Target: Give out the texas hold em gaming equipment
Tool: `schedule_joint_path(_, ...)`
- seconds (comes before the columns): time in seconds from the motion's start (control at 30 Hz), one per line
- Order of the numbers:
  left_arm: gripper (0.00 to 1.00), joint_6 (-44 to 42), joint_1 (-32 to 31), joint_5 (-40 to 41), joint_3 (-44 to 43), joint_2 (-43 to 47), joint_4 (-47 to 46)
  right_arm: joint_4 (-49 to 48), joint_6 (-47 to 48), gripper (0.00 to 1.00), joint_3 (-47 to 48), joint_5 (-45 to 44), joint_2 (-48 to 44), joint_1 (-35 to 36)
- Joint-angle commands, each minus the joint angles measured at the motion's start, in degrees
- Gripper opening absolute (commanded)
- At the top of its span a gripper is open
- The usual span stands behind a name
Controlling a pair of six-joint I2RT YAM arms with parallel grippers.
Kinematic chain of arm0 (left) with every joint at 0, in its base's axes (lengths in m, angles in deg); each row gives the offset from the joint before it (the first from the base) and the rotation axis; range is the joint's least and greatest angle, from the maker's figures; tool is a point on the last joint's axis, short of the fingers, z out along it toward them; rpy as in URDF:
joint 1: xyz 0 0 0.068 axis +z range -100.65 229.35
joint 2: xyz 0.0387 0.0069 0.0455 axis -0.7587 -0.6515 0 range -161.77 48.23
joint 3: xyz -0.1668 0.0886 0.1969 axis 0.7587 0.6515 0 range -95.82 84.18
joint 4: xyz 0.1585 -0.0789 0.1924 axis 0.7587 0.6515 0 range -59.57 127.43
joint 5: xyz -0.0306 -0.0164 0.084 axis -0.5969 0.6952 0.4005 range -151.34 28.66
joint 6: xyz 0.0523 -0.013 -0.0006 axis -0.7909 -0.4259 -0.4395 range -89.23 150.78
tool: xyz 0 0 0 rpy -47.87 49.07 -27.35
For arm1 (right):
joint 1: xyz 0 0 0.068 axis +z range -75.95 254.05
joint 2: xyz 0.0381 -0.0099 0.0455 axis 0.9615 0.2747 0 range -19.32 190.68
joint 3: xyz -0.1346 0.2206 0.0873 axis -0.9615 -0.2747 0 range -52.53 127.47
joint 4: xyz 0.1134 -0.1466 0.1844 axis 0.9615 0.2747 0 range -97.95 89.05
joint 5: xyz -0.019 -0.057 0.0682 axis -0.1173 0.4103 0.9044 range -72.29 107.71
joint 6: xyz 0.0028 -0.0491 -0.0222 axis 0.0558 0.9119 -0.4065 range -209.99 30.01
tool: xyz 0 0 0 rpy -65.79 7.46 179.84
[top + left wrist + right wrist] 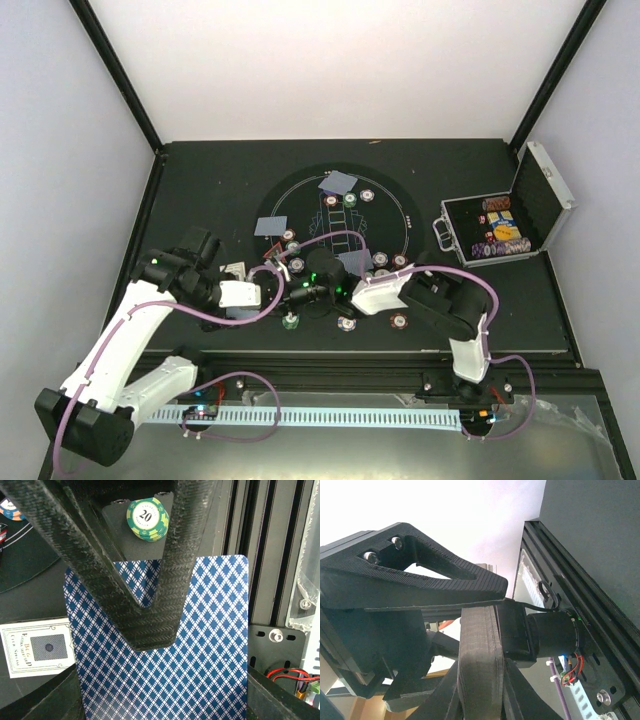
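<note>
Blue-backed playing card [210, 645] is held in the left gripper [150, 636], whose tips are closed on it. Green chip [146, 517] reads "20". I can't tell the right gripper's [495, 600] grip.

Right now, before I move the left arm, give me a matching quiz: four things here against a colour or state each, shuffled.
1 chip marked 20
2 card
3 case
4 mat

A lid open
B green
C black with white lines
D blue diamond back, face down

Pairs: 1-B, 2-D, 3-A, 4-C
</note>
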Motion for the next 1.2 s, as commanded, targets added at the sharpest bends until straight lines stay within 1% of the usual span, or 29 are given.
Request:
schedule_joint_path(0.0,0.22,-0.7,-0.3,0.3,-1.0,0.5,-0.7,7.0,2.9,0.09,-0.6,-0.6,-2.0,-0.1)
schedule_joint_path(0.03,0.15,-0.6,-0.2,0.3,-1.0,0.4,-0.8,7.7,3.2,0.13,-0.3,-0.5,-2.3,-0.1)
schedule_joint_path(0.1,0.06,-0.5,-0.3,0.4,-1.0,0.3,-1.0,9.8,4.0,0.20,0.4,-0.8,-2.9,-0.1)
schedule_joint_path(0.13,0.03,-0.5,-0.3,0.4,-1.0,0.3,-1.0,10.8,4.4,0.24,0.9,-0.9,-3.2,-0.1)
schedule_joint_path(0.17,0.02,-0.5,-0.3,0.5,-1.1,0.4,-1.1,11.6,4.7,0.31,1.2,-1.0,-3.4,-0.1)
schedule_joint_path(0.3,0.02,-0.7,-0.3,0.6,-1.0,0.4,-0.7,11.9,4.4,0.51,2.5,-1.5,-3.9,0.0)
schedule_joint_path(0.4,0.02,-0.8,-0.3,0.8,-0.9,0.3,-0.9,11.6,4.0,0.58,4.2,-1.0,-3.5,0.2)
schedule_joint_path(0.53,0.01,-0.7,-0.3,0.6,-1.1,0.1,-1.2,8.9,1.5,0.59,5.9,-0.5,-2.1,0.7)
schedule_joint_path(0.67,0.01,-0.6,-0.3,0.6,-0.6,-0.3,-1.7,2.6,-2.6,0.49,5.2,-0.5,-0.3,1.0)
schedule_joint_path(0.73,0.02,-0.5,-0.2,0.8,-0.6,-0.5,-1.9,1.5,-3.3,0.48,4.6,-0.4,0.2,1.2)
schedule_joint_path(0.87,0.02,-0.5,-0.3,0.7,-0.9,-0.8,-2.0,4.9,-1.2,0.48,4.0,-0.5,-0.1,1.3)
schedule_joint_path(1.03,0.02,-0.4,-0.3,0.5,-1.5,-0.7,-1.9,11.0,2.1,0.45,4.5,-1.5,0.2,1.3)
schedule_joint_path(1.17,0.01,-0.4,-0.3,0.5,-2.0,-0.1,-1.4,12.3,3.2,0.45,3.6,-1.5,0.2,0.9)
